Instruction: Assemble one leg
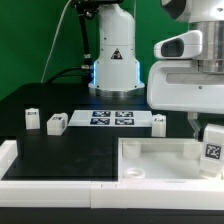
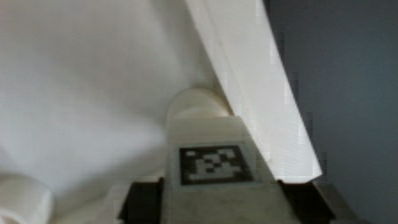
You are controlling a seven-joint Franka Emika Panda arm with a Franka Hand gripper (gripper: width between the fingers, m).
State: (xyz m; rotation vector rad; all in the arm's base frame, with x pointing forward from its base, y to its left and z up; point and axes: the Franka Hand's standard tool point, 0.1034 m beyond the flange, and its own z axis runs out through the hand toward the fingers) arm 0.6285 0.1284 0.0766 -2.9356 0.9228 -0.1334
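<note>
My gripper (image 1: 208, 128) is shut on a leg (image 1: 211, 147), a white block with a black-and-white marker on its face. It holds the leg upright at the right corner of the large white square panel (image 1: 150, 160), just inside the raised rim. In the wrist view the leg (image 2: 214, 140) sits between my dark fingers (image 2: 150, 203), its far end pointing into the panel's corner beside the rim (image 2: 258, 90). Three more legs lie on the black table: two at the exterior view's left (image 1: 31, 116) (image 1: 56, 123) and one by the marker board (image 1: 158, 121).
The marker board (image 1: 110, 119) lies flat at the table's middle. The robot's white base (image 1: 113, 60) stands behind it. A white rim piece (image 1: 8, 155) runs along the exterior view's left front.
</note>
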